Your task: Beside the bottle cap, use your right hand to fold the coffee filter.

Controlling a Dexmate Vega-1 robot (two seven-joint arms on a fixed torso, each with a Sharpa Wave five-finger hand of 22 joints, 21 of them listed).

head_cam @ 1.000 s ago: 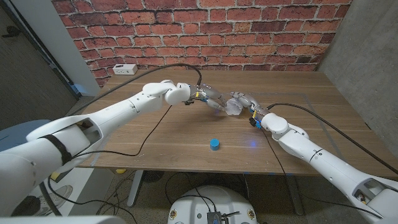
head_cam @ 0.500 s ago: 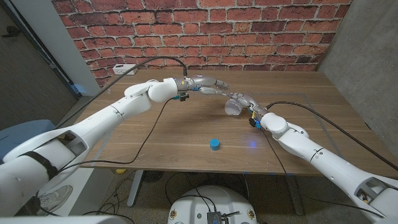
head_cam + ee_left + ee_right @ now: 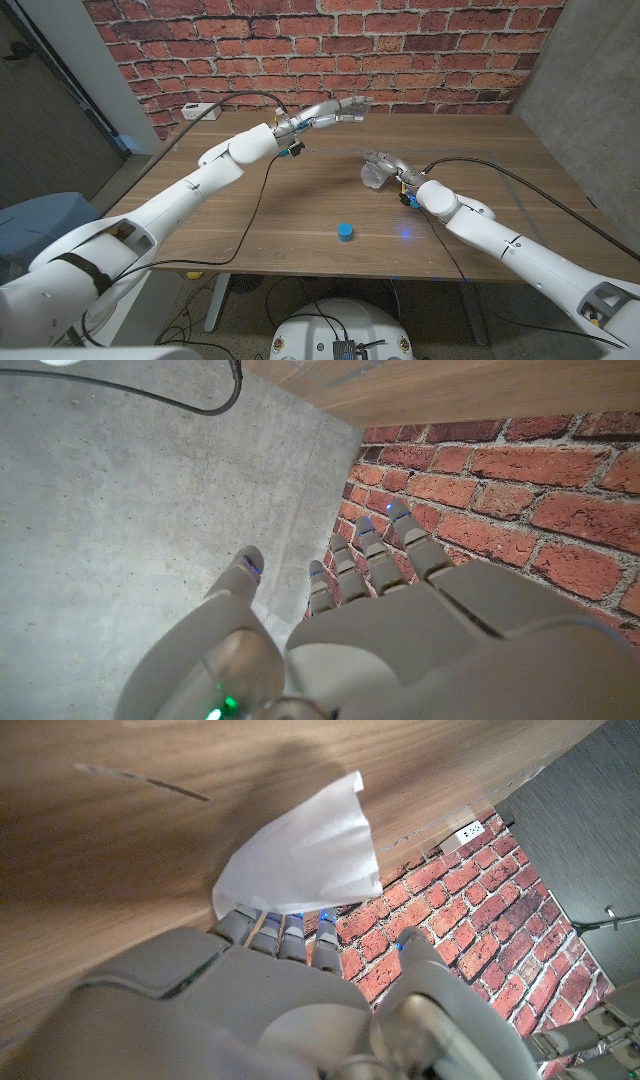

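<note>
The white coffee filter (image 3: pixel 375 176) (image 3: pixel 300 860) stands folded into a wedge on the wooden table (image 3: pixel 250 230), right of centre. My right hand (image 3: pixel 390 166) (image 3: pixel 290 1010) holds it from behind with its fingertips (image 3: pixel 285 925) on the filter's near edge. The blue bottle cap (image 3: pixel 344 232) sits nearer the front edge, a short way from the filter. My left hand (image 3: pixel 335 111) (image 3: pixel 390 620) is raised above the table's back part with its fingers spread and nothing in it.
A white power strip (image 3: pixel 201 110) lies at the back left corner of the table, seen also as power strip (image 3: pixel 467 828). Black cables (image 3: pixel 262 180) run across the table from both wrists. A brick wall (image 3: pixel 320 50) stands behind.
My left hand has let go of the filter, lifted up and back toward the wall, and spread its fingers. My right hand keeps the filter and has stayed almost still.
</note>
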